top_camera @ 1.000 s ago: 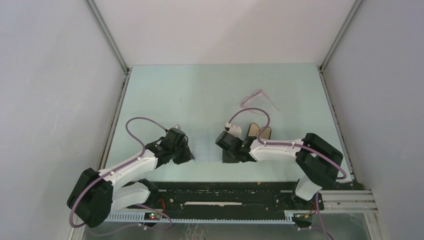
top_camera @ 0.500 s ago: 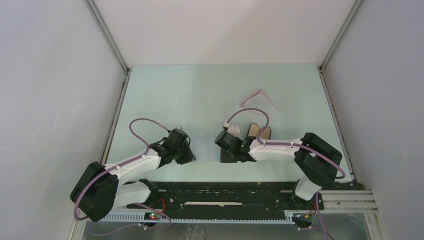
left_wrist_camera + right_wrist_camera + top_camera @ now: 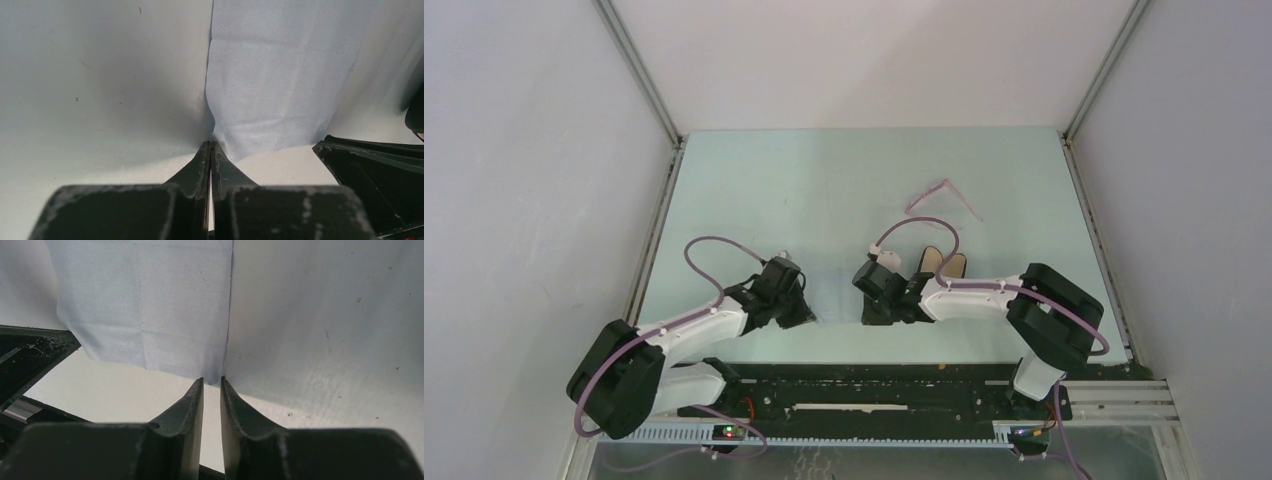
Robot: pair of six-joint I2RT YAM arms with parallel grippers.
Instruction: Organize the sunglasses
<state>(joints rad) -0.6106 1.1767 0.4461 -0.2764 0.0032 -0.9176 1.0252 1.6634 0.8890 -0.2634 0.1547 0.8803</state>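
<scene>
At the table's (image 3: 824, 190) left edge: metal rail (image 3: 652, 240) runs along the side wall, with a strip of open table between it and the left arm (image 3: 694, 325).

Left fingers (image 3: 199, 165): pressed together, only a hairline slit between them. Tips sit on the near left corner of the light blue cloth (image 3: 280, 75), which puckers right at the tips, so this reads as a pinch on that corner. The cloth's left edge runs straight away from the tips, with bare table to its left.

Cloth lies flat between the two arms, near the table's front edge. It is hard to make out from the top camera.

Right fingers (image 3: 192, 402): narrow gap between them, not closed. The cloth's near right corner sits at the mouth of that gap. Can't tell if either tip touches it. Bare table to the right of the cloth's right edge.

Right arm (image 3: 974, 297) reaches in low from the right. Black case (image 3: 939, 262) with tan lining lies just behind it, partly hidden.

Sunglasses (image 3: 929, 194): further back and right of centre, beyond the case and apart from it, arms unfolded, well away from both sets of fingers. Open table all round them, out to the back wall and the right rail (image 3: 1092, 240).
</scene>
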